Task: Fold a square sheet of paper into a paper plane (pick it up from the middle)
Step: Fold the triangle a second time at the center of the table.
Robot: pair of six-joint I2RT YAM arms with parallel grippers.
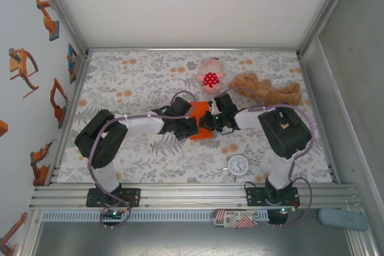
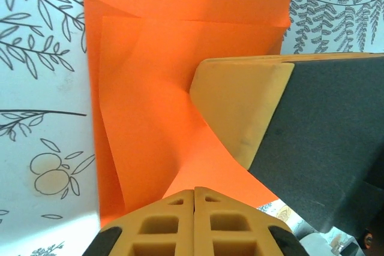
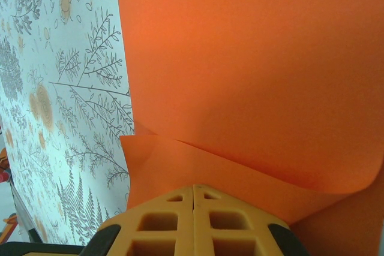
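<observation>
Left claw (image 2: 194, 199): fingers closed flat together with no gap. A raised ridge of the sheet of paper (image 2: 150, 88) narrows into their tips and is pinched there.

Right claw (image 3: 192, 195): fingers likewise closed together, tips against the orange sheet. Whether any paper is caught between them cannot be told. 1 of its yellow fingers (image 2: 240, 106) lies on the sheet just beside the left claw.

Sheet of paper: bright orange, partly folded, at least 2 layers showing with slanting fold edges. It lies at the middle of the counter (image 1: 132, 88), between the 2 claws and largely hidden under them in the top view.

Counter: covered by a white cloth printed with grey leaves and orange blossoms.

Pink plush toy (image 1: 210, 76): red-and-white spotted front, just beyond the sheet.

Brown teddy bear (image 1: 270, 91): lying flat, to the right of the plush toy.

Small white round dial (image 1: 238, 165): near the front edge, right of centre, well apart from the sheet.

Enclosure: aluminium rails (image 1: 180, 196) along the near edge carry the 2 arm bases. The back wall is plain white. The left wall (image 1: 24, 28) bears orange-and-blue robot-arm stickers.
</observation>
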